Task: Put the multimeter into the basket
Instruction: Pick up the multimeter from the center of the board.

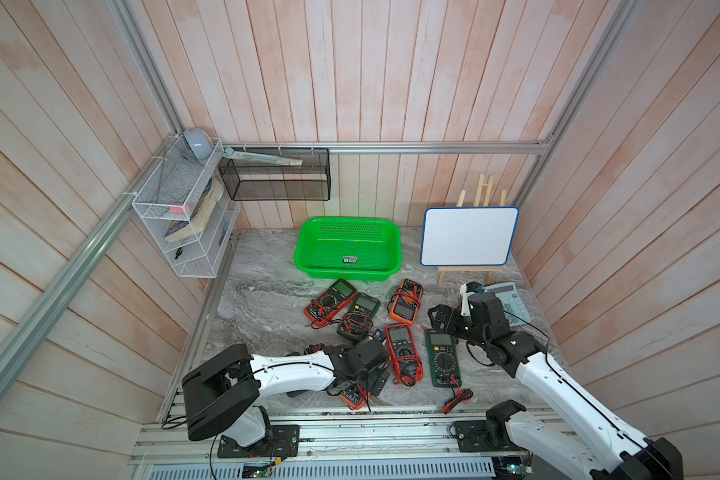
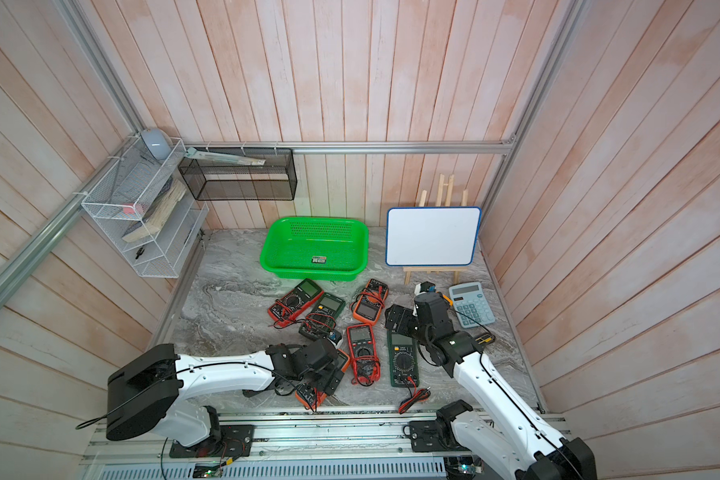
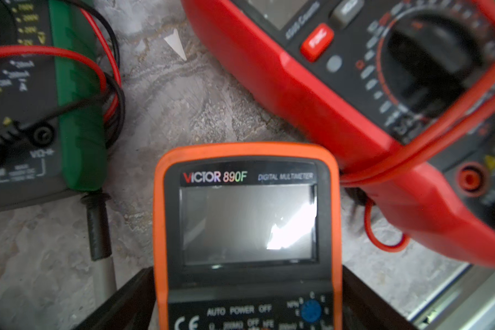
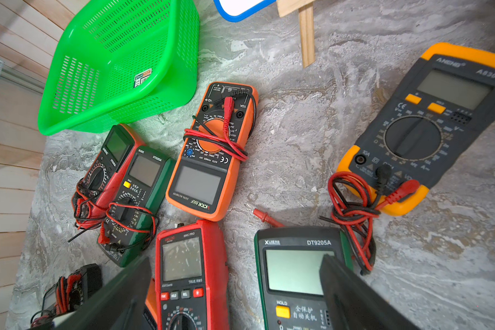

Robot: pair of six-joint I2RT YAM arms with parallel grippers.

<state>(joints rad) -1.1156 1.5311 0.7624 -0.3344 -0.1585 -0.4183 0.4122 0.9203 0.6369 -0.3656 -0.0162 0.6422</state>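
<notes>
No multimeter has been placed in the basket (image 1: 350,230). An orange multimeter (image 3: 246,223) is straddled by the released left end effector (image 3: 247,274); the right end effector (image 4: 236,260) is likewise released.

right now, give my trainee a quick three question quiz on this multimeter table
1. True or false: the green basket already holds a multimeter.
2. Which meter lies between the open jaws of the left gripper? A) orange Victor 890F multimeter B) green DT9205A C) yellow Aneng
3. What stands on the wooden easel beside the basket?

Key:
1. False. Only a small label is inside.
2. A.
3. A blue-framed whiteboard.
</notes>
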